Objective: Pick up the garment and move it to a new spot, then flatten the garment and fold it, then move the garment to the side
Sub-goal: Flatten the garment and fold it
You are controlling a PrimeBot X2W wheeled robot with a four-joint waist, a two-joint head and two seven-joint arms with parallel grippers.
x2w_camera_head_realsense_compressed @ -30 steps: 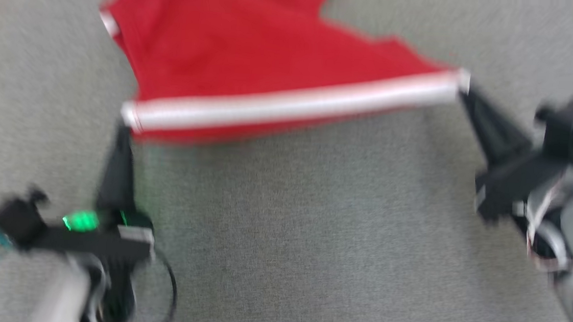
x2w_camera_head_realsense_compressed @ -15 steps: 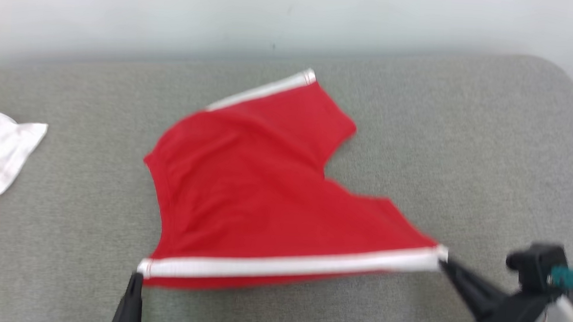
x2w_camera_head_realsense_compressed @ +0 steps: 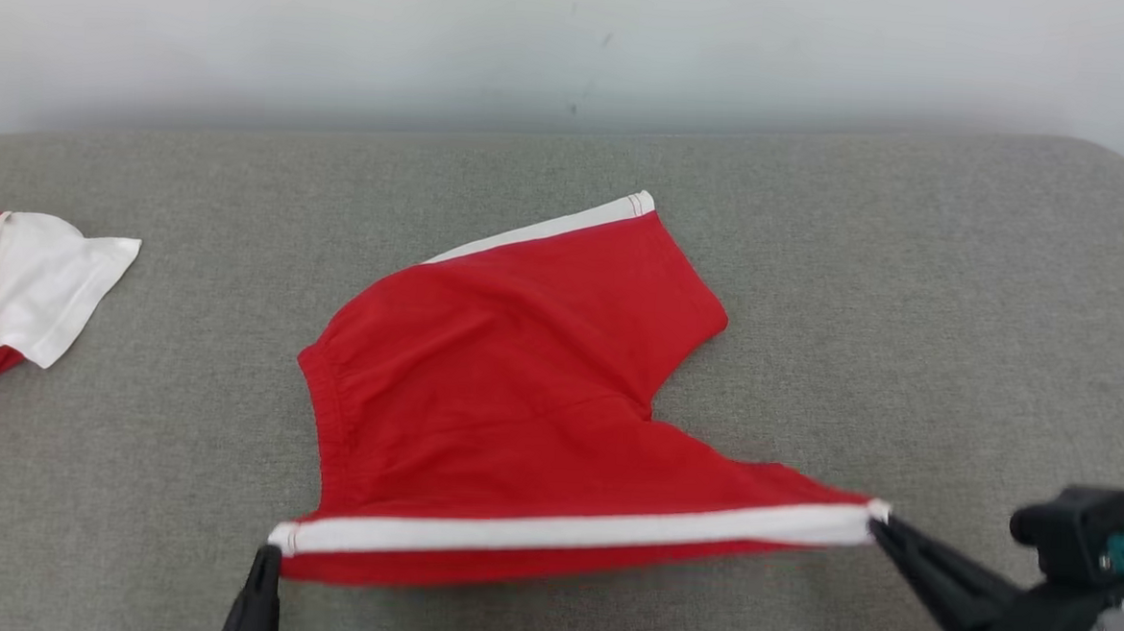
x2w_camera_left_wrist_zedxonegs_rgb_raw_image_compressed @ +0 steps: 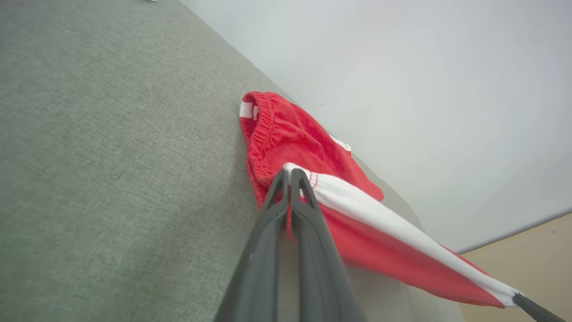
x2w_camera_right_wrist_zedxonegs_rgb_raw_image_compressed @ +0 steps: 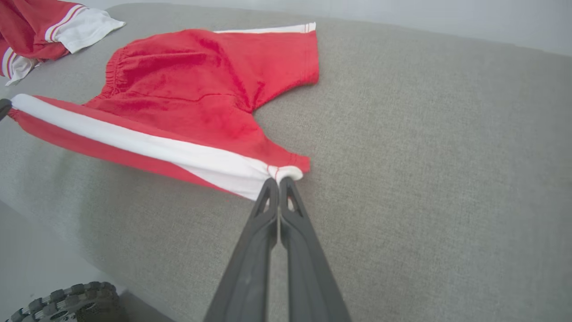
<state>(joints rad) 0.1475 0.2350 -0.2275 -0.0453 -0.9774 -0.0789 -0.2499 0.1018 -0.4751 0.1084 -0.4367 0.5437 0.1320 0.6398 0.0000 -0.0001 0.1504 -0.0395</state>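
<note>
Two shut pincers stretch the near white stripe of the red fabric shorts: left pincer at the waistband corner, right pincer at the leg hem. Beyond, the shorts lie centrally on the grey fabric tabletop. A red-and-white garment lies far left.

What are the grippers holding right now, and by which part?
Both hold the red shorts by the white side stripe: left gripper pinches its waistband end, right gripper its leg-hem end, jaws shut.
</note>
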